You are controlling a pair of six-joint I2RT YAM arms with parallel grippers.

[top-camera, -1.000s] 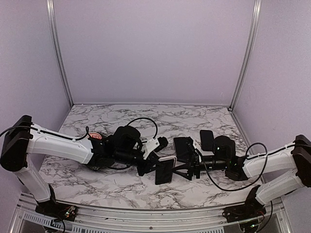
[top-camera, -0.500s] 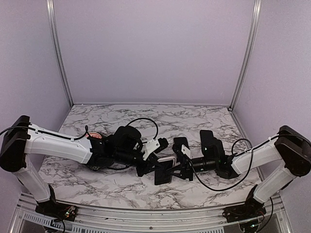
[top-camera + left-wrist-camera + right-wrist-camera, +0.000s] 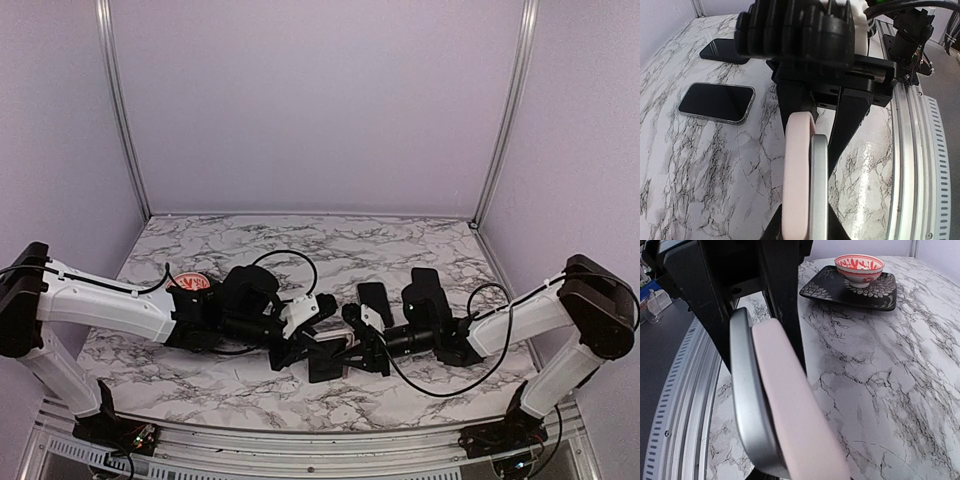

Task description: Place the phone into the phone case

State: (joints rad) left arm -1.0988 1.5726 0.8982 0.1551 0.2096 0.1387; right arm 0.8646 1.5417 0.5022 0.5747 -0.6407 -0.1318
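A grey phone [image 3: 819, 190] and a pink phone case [image 3: 799, 175] are pressed flat against each other, held on edge above the table's front middle [image 3: 325, 368]. My left gripper [image 3: 303, 352] is shut on the pair from the left. My right gripper [image 3: 354, 348] faces it from the right, and its fingers [image 3: 847, 125] straddle the pair's other end. The right wrist view shows the phone's grey edge [image 3: 747, 405] against the case [image 3: 795, 420]. Whether the phone sits inside the case is hidden.
A phone in a clear case [image 3: 716, 102] and a black phone [image 3: 725, 50] lie flat behind the grippers, also in the top view [image 3: 375, 300], [image 3: 425, 285]. A red and white bowl [image 3: 859, 267] stands on a black plate [image 3: 850, 292] at the left. The front rail [image 3: 300, 440] is close.
My right gripper has moved left and closed in on the phone and case. Both grippers have shifted left and toward the front edge, and the pair sits lower.
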